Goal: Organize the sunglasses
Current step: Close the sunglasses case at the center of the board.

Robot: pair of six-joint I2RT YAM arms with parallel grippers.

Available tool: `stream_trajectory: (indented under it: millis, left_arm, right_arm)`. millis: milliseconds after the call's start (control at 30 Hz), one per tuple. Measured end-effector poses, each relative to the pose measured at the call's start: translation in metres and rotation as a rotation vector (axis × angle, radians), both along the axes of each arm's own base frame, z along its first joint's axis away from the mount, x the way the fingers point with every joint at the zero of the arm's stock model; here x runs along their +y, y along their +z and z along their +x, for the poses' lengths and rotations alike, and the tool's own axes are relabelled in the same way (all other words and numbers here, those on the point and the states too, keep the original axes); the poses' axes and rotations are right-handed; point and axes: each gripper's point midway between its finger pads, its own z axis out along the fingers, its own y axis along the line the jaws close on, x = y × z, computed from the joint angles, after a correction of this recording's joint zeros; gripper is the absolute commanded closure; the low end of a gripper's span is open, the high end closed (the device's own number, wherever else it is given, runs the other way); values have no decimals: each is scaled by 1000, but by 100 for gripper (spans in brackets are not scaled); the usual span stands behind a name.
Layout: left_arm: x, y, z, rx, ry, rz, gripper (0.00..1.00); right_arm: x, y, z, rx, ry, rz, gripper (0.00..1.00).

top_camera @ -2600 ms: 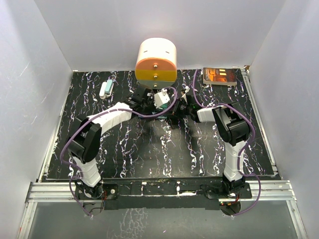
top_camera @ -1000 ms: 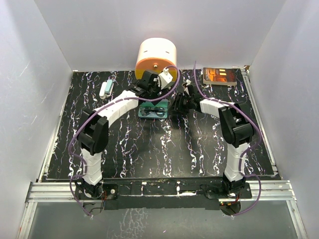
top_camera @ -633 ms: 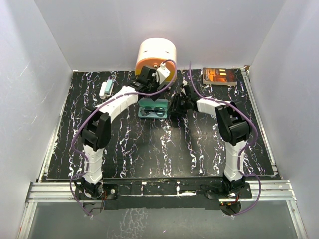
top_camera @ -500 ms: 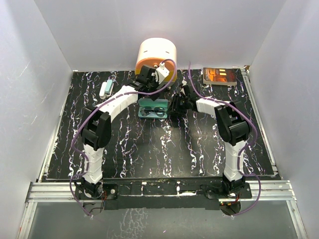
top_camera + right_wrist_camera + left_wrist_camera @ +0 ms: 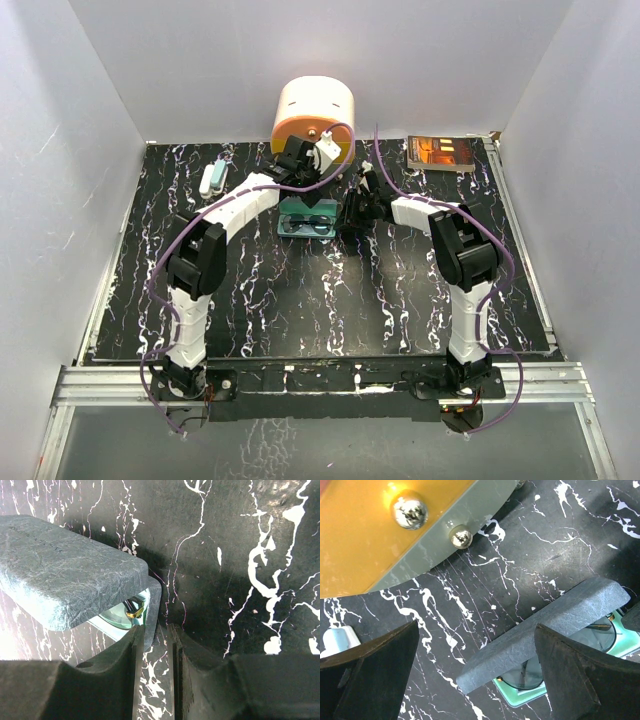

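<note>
The grey-blue case [image 5: 308,228] lies open at the back middle of the table, teal lining showing. The sunglasses [image 5: 308,219] lie inside it; a dark lens [image 5: 602,636] and a gold-tipped hinge [image 5: 131,611] show under the half-raised lid [image 5: 545,625], which also shows in the right wrist view [image 5: 65,575]. My left gripper [image 5: 296,185] hovers behind the lid, open wide [image 5: 477,625] and empty. My right gripper [image 5: 346,215] is at the case's right end. Its fingers are almost together [image 5: 154,630], with the corner of the case's end wall [image 5: 152,607] between the tips.
An orange and white rounded container [image 5: 313,120] stands right behind the case, close above my left gripper [image 5: 380,535]. A book [image 5: 441,153] lies at the back right. Small white and teal items [image 5: 213,178] lie at the back left. White walls enclose the table.
My left arm has drawn back off the case, showing it open with the sunglasses inside. My left gripper has moved back toward the orange container. My right gripper has stayed at the case's right end.
</note>
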Motion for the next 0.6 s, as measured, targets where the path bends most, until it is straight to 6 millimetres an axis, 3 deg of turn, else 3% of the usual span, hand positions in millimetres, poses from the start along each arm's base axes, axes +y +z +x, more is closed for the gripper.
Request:
stream_trajectory:
  millis: [467, 600]
  left_arm:
    - [-2, -8, 0, 18, 2, -11, 3]
    - [-3, -8, -1, 21, 3, -15, 3]
  right_arm:
    - [8, 1, 1, -4, 33, -13, 69]
    - [13, 0, -1, -2, 47, -21, 73]
